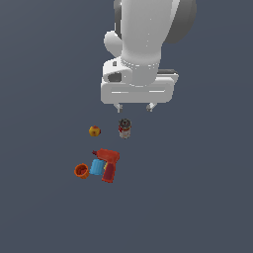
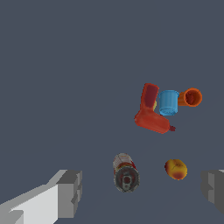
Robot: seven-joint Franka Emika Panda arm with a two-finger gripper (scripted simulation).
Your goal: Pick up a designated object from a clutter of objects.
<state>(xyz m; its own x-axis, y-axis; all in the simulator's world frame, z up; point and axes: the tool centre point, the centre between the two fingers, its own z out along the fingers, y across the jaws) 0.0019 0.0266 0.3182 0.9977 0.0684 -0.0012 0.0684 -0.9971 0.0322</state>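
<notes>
Exterior view: hand [image 1: 134,106] hovering high, fingers wide apart and empty, above the can [image 1: 124,129] rather than the ball [image 1: 95,131], which sits just beside it on the tabletop [image 1: 197,197], apart from drill [image 1: 108,163] and cups [image 1: 81,171], so probably easy to reach.

One ball [image 1: 95,131], one can [image 1: 125,128], one drill [image 1: 108,163], two cups
</notes>
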